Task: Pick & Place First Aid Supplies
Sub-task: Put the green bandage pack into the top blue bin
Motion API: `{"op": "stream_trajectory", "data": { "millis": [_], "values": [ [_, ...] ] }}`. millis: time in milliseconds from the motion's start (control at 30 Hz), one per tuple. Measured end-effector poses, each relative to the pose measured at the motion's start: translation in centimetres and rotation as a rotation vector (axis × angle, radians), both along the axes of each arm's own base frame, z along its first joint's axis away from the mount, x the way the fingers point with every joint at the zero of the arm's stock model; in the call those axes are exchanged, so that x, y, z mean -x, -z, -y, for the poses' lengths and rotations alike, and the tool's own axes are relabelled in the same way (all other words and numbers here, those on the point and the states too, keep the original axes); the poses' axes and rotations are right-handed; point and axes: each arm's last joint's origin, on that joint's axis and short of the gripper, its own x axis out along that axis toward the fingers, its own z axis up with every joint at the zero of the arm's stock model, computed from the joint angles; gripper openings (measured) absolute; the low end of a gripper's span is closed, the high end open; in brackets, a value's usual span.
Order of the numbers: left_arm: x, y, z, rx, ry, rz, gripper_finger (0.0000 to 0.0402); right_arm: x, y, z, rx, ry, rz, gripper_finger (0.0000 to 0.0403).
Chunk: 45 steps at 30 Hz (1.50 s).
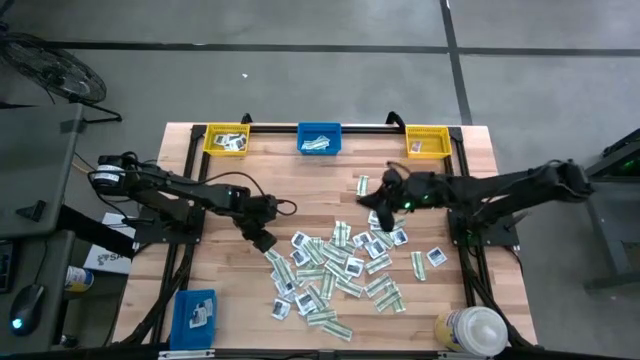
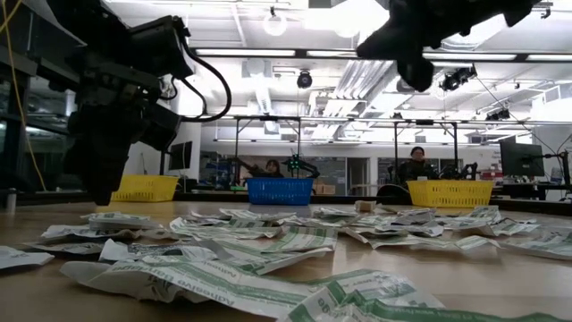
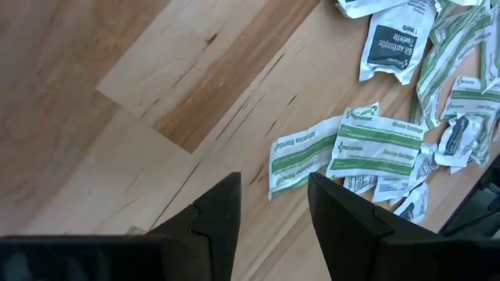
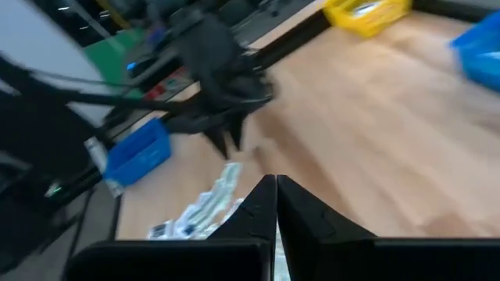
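Packets (image 1: pixel 340 268) of first aid supplies lie scattered over the middle and near part of the wooden table (image 1: pixel 270 175), white squarish ones mixed with green-and-white strips. From the table centre the heap spreads toward five and six o'clock. At twelve o'clock stands a blue bin (image 1: pixel 319 139), with yellow bins at eleven (image 1: pixel 227 140) and one o'clock (image 1: pixel 428 142); another blue bin (image 1: pixel 194 313) sits at seven o'clock.

I judge that the picking step is in hand. The left gripper (image 3: pixel 272 207) hangs above bare wood at the nine o'clock edge of the heap, its fingers apart and holding nothing. A green strip (image 3: pixel 301 160) lies just beyond its tips. For the next move it should go down over this strip and close on one packet only, because the neighbours overlap it.

The right gripper (image 4: pixel 276 195) is raised at the two o'clock side of the heap, with its fingers pressed together. I cannot see any packet between them, so it carries nothing. It must open again before it picks.
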Motion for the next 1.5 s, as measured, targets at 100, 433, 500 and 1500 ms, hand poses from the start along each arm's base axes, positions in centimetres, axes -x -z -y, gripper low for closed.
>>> {"op": "stream_trajectory", "data": {
  "millis": [100,433,500,1500],
  "values": [
    [0.0,0.0,0.0,0.001,-0.002,-0.001,0.0149,-2.0,1.3,-1.8,-0.007,-0.083,0.03,0.0002],
    [0.0,0.0,0.0,-0.01,-0.02,-0.005,0.0149,-9.9,5.3,-7.2,-0.019,-0.227,-0.032,0.0001],
    [0.0,0.0,0.0,-0.003,-0.015,-0.005,0.0149,-12.1,5.3,-8.0,0.018,-0.25,-0.067,0.0],
    [0.0,0.0,0.0,-0.035,0.084,0.03,0.0149,-23.0,11.8,-14.0,0.104,0.017,-0.343,0.0]
  ]
}}
